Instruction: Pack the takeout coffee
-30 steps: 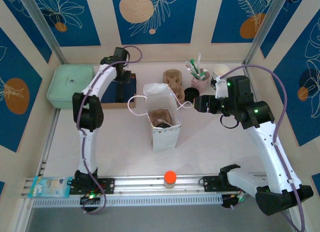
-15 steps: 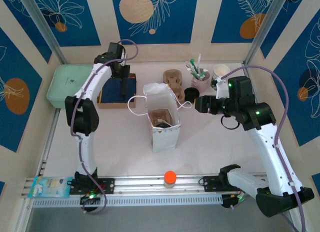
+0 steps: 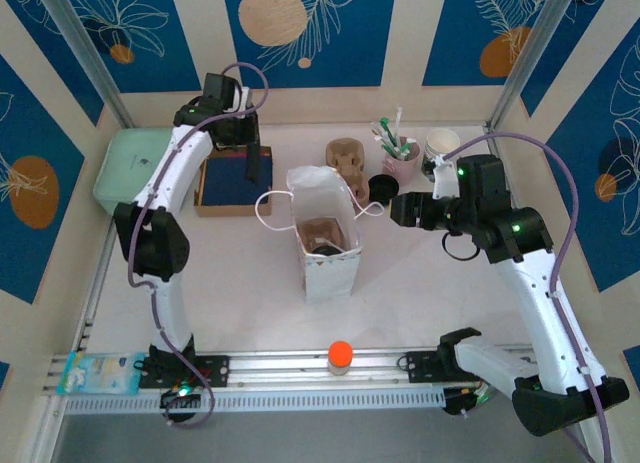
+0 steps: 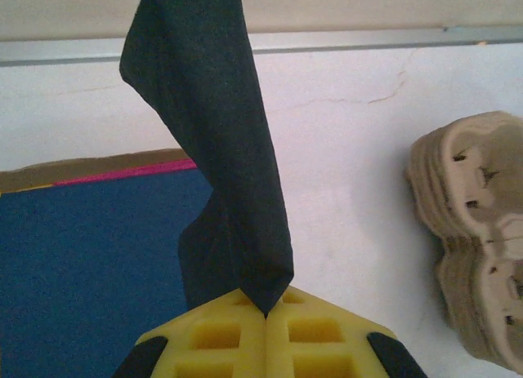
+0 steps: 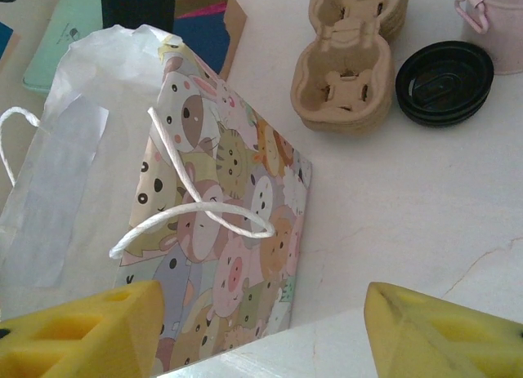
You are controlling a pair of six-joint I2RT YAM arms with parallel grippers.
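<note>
The white tabletop (image 3: pixel 420 283) bears a cartoon-printed paper bag (image 3: pixel 325 253) beside the right pincer (image 3: pixel 392 209), pulp carriers (image 3: pixel 345 161), black lids (image 3: pixel 381 188) and a pink mug (image 3: pixel 402 166) beyond it, and a box of blue napkins (image 3: pixel 225 188) beneath the left pincer (image 4: pixel 265 317).

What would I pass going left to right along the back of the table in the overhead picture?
Mint-green plastic box → brown cardboard tray of blue napkins → stack of brown pulp cup carriers → pink mug → white paper cups.
</note>
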